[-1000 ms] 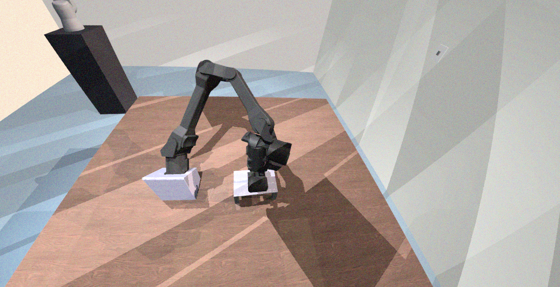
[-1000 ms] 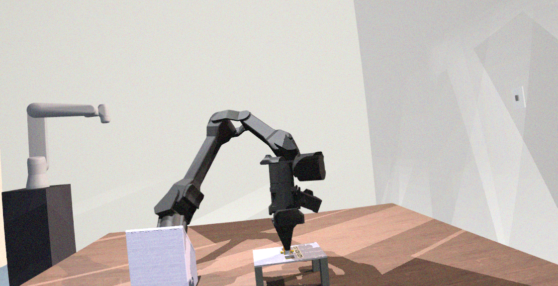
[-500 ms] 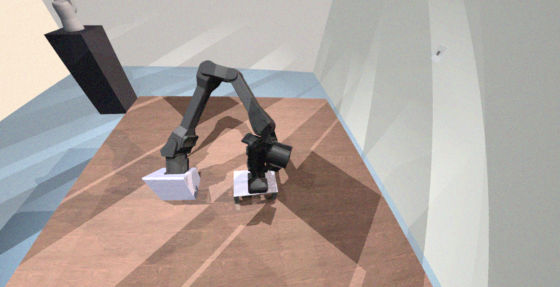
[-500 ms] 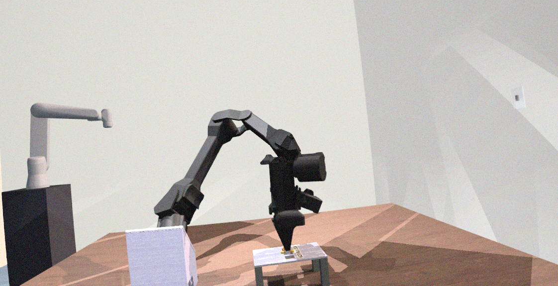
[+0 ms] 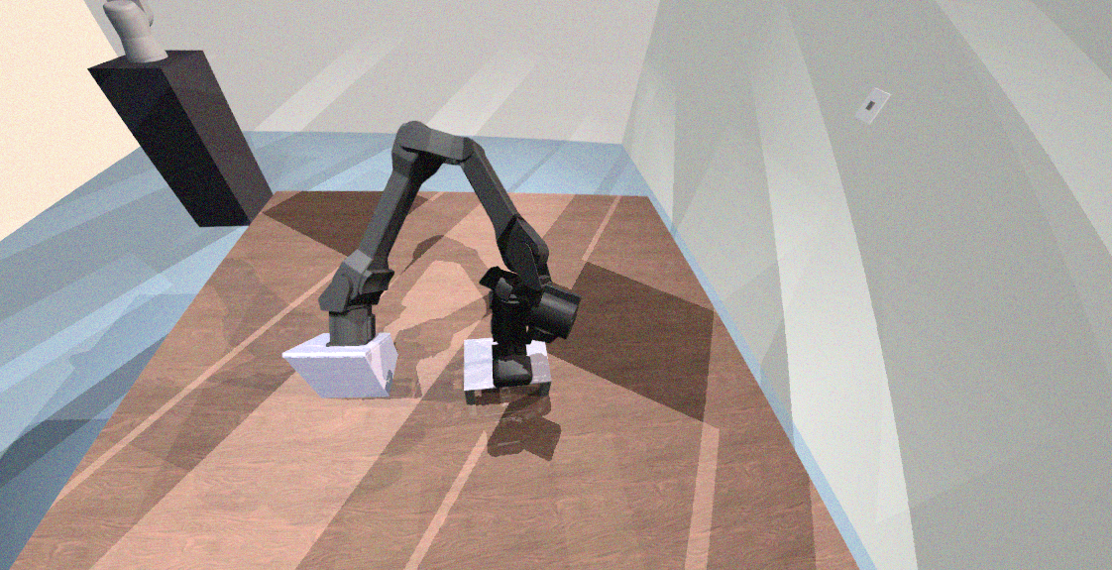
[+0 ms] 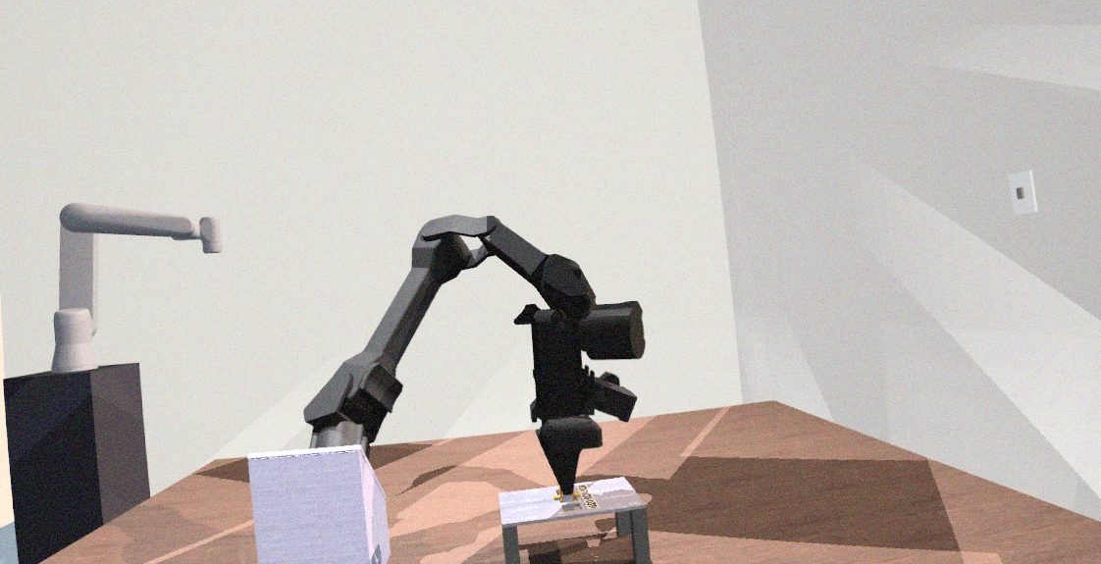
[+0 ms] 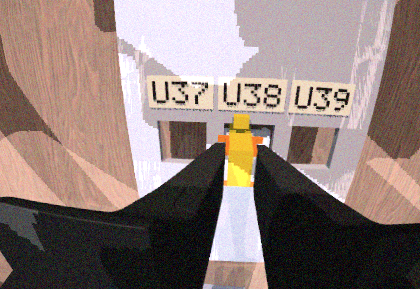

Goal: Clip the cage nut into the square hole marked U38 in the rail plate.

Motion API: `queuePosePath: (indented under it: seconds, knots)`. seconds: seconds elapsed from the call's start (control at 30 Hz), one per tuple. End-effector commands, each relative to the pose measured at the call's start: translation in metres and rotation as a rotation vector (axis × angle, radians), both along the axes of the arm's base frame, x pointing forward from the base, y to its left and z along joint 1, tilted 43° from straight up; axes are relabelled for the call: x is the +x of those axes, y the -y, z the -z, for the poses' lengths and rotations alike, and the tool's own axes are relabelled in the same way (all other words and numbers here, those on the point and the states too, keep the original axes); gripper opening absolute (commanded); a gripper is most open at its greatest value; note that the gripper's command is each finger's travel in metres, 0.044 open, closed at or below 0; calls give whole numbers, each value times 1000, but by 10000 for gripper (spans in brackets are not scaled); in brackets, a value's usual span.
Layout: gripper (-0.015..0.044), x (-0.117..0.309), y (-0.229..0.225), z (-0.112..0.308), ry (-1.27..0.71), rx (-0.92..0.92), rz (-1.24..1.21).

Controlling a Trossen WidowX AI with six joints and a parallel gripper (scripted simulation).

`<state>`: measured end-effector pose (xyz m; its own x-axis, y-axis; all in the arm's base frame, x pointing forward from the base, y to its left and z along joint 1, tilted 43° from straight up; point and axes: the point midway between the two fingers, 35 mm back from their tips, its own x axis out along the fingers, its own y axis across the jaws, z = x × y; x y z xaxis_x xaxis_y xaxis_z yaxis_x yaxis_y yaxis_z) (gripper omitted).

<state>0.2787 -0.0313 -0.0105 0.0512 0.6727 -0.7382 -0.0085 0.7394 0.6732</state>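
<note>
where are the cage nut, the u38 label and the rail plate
cage nut [image 6: 576, 495] [image 7: 240, 148]: exterior, side; wrist, yellow body
U38 label [image 7: 251, 95]: wrist, lettered face
rail plate [image 5: 478, 363] [image 6: 527, 507] [image 7: 175, 18]: all views, bare top

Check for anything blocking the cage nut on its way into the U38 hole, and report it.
Nothing visible stands between the cage nut, held in the gripper, and the U38 hole; whether its underside clears the rim is hidden.

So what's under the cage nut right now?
Beneath the cage nut, part of the U38 hole shows past its edge. The nut and claw cover the rest, so whether its wings are hooked through can't be seen.
</note>
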Motion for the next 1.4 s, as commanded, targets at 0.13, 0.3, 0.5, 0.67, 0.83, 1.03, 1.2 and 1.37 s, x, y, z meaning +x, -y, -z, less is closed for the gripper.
queuePosePath:
  seconds: [0.13, 0.3, 0.5, 0.67, 0.83, 1.03, 1.2, 1.37]
  knots:
    - [32, 2, 2, -1, 8, 5, 1]
    - [32, 2, 3, 0, 8, 6, 1]
    - [32, 2, 4, 1, 8, 6, 1]
    - [32, 2, 4, 2, 8, 6, 1]
    - [32, 2, 4, 2, 8, 6, 1]
    - [84, 0, 3, 3, 0, 6, 1]
    - [215, 0, 3, 3, 0, 6, 1]
    - [347, 0, 3, 3, 0, 6, 1]
